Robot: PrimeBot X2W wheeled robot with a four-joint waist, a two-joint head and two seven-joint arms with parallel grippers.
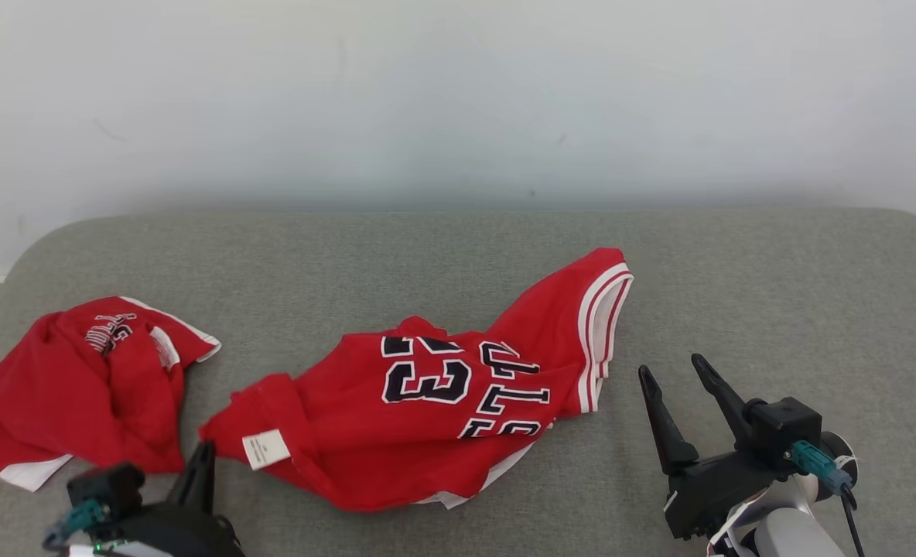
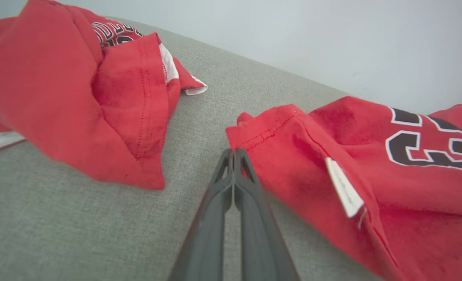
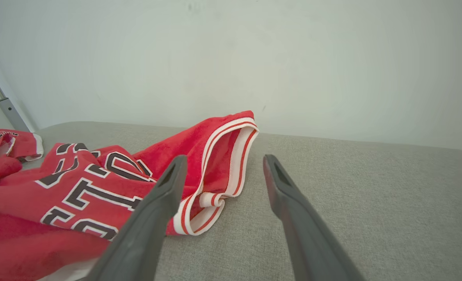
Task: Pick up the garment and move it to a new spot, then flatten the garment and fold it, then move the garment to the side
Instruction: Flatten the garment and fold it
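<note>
Left wrist view: closed left end effector point(image 2: 234, 151) at red jersey point(image 2: 301, 156) hem

A grey fabric surface point(image 1: 458, 247) (corners rounded) meets a plain pale wall point(image 1: 458, 93).

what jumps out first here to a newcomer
A crumpled red jersey numbered 23 lies mid-way across the grey surface, a second red garment bunched to its left. The left gripper is shut at the jersey's corner; the right gripper stands open by its striped trim.
</note>
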